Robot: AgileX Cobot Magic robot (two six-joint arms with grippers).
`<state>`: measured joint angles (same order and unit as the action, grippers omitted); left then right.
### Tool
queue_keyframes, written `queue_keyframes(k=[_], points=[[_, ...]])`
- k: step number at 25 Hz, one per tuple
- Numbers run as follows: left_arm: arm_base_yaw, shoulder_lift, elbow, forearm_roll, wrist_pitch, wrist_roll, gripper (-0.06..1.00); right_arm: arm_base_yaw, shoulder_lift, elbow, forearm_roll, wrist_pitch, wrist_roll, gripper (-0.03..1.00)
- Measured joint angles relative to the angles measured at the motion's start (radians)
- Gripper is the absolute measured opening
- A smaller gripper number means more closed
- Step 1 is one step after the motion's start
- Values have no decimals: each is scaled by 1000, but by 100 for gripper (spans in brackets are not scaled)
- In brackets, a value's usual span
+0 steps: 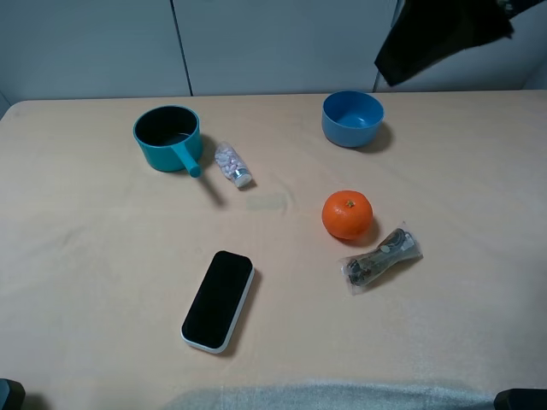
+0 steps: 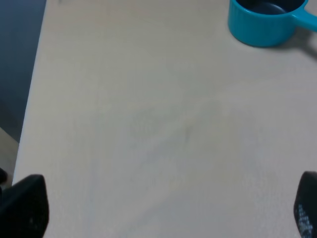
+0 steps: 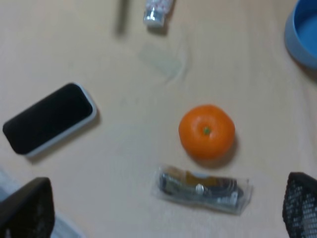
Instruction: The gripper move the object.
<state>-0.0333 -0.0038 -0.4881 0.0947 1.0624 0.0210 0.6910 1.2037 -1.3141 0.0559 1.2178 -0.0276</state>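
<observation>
The small clear bottle [image 1: 232, 164] with a silvery cap and pink-speckled contents lies on its side on the tan table, just right of the teal pot's handle. In the right wrist view only its cap end [image 3: 157, 12] shows, at the frame's edge. My right gripper [image 3: 163, 208] is open and empty, its dark fingertips [image 3: 25, 210] spread wide above the near side of the table, far from the bottle. My left gripper [image 2: 163, 210] is open and empty over bare table at the left, apart from the pot. Neither touches anything.
A teal pot [image 1: 167, 137] [image 2: 265, 22] stands at the back left and a blue bowl [image 1: 352, 118] at the back right. An orange [image 1: 347, 213], a crinkly clear packet [image 1: 381, 257] and a black phone [image 1: 219, 299] lie nearer. A dark shape [image 1: 444, 34] hangs at the top right.
</observation>
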Motion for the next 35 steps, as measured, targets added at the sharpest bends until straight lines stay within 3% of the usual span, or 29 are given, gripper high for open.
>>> queue_keyframes(k=[15, 27, 35], points=[[0, 0, 0, 0, 0, 0, 99, -17, -424, 394, -56, 1, 16, 69], [0, 0, 0, 0, 0, 0, 99, -436, -848, 613, -64, -57, 41, 69], [0, 0, 0, 0, 0, 0, 99, -626, -1115, 756, -65, -176, 42, 69]])
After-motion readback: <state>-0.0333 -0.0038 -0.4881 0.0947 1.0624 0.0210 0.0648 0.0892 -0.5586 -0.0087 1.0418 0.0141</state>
